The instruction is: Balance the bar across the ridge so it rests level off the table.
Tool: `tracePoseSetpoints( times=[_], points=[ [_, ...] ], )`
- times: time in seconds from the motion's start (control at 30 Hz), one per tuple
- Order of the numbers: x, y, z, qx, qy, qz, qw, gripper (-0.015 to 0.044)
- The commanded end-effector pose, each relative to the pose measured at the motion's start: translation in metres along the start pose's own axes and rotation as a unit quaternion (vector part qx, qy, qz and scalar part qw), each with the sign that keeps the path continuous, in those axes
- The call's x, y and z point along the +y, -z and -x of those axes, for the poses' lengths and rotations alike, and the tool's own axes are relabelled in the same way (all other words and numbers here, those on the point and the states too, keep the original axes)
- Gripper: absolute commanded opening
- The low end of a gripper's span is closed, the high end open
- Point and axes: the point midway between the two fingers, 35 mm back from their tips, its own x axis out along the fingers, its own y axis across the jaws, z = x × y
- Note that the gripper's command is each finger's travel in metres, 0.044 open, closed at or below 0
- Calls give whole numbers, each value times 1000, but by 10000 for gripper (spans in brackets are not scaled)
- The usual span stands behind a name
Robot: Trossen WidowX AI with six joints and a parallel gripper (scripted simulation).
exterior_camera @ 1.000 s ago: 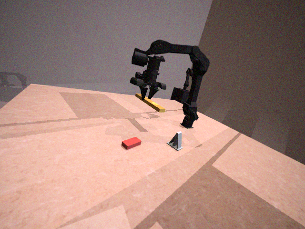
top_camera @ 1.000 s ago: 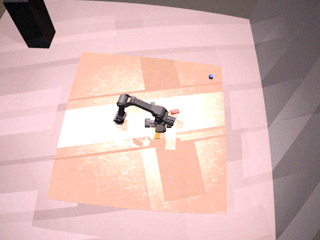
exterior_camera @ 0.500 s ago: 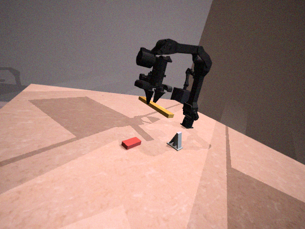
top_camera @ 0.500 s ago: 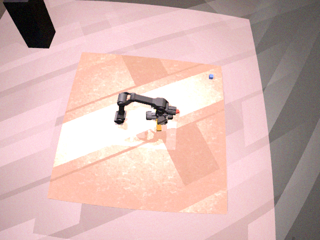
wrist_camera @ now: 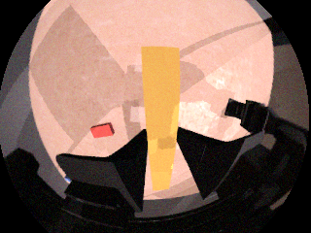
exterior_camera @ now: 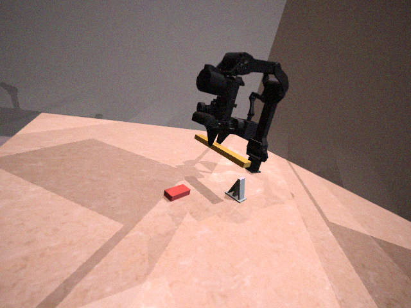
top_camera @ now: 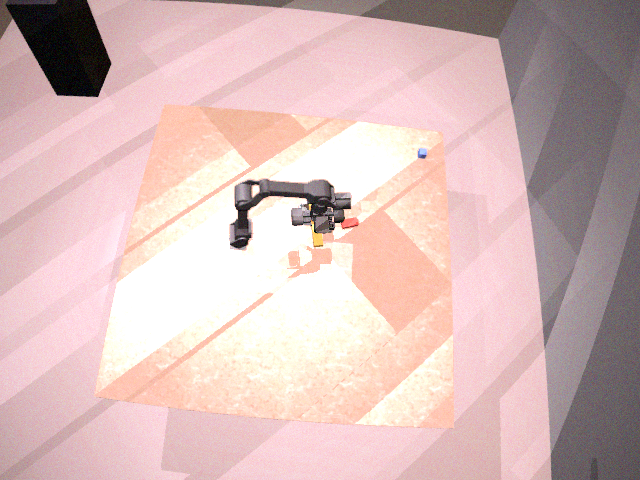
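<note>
The yellow bar (top_camera: 317,239) (exterior_camera: 232,154) (wrist_camera: 160,87) is held in the air, clear of the table, with its shadow on the table below. My gripper (exterior_camera: 214,144) (wrist_camera: 160,131) is shut on the bar, its fingers on the bar's two long sides. In the exterior view, the bar's near end is up and behind the ridge. The ridge (exterior_camera: 241,189) is a small grey upright with a slanted brace on a flat base, and nothing rests on its top. The arm mostly hides the ridge in the top view, and I cannot make it out in the wrist view.
A red block (top_camera: 349,223) (exterior_camera: 177,191) (wrist_camera: 102,130) lies flat on the table, to the left of the ridge in the exterior view. A small blue cube (top_camera: 422,153) is near the table's far right corner in the top view. The arm's base (top_camera: 239,240) stands left of the gripper there.
</note>
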Motion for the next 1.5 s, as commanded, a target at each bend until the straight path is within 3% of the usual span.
tracePoseSetpoints(
  times=[0.0, 0.7, 1.47],
  points=[
    [-2, 18, 1, -1, -1, 5, 1000, 0],
    [-19, 97, 1, 2, -1, 41, 999, 0],
    [-19, 100, -28, 2, -1, 43, 999, 0]
  ],
)
